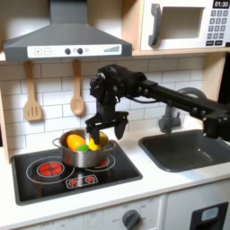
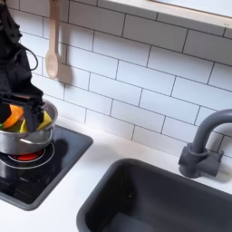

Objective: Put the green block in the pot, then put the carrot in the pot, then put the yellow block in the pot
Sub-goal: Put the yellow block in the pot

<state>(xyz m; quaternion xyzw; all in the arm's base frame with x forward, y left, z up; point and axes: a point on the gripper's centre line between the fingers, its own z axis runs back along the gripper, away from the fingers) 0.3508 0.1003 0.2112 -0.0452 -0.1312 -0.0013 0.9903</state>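
The steel pot (image 1: 81,158) stands on the black hob's back right burner. Inside it lie the orange carrot (image 1: 74,140), the green block (image 1: 82,148) low in the middle and the yellow block (image 1: 96,142) against the right wall. My gripper (image 1: 106,128) hangs just above the pot's right rim, open, with nothing between its fingers. In the second exterior view the pot (image 2: 22,139) sits at the left edge with the carrot (image 2: 12,118) and the yellow block (image 2: 43,120) showing over its rim; the black arm (image 2: 14,54) stands over it.
The hob (image 1: 54,176) has red burner rings in front of the pot. A wooden spatula (image 1: 32,97) and spoon (image 1: 77,93) hang on the tiled wall. A dark sink (image 1: 187,151) with a grey faucet (image 2: 203,145) lies to the first exterior view's right.
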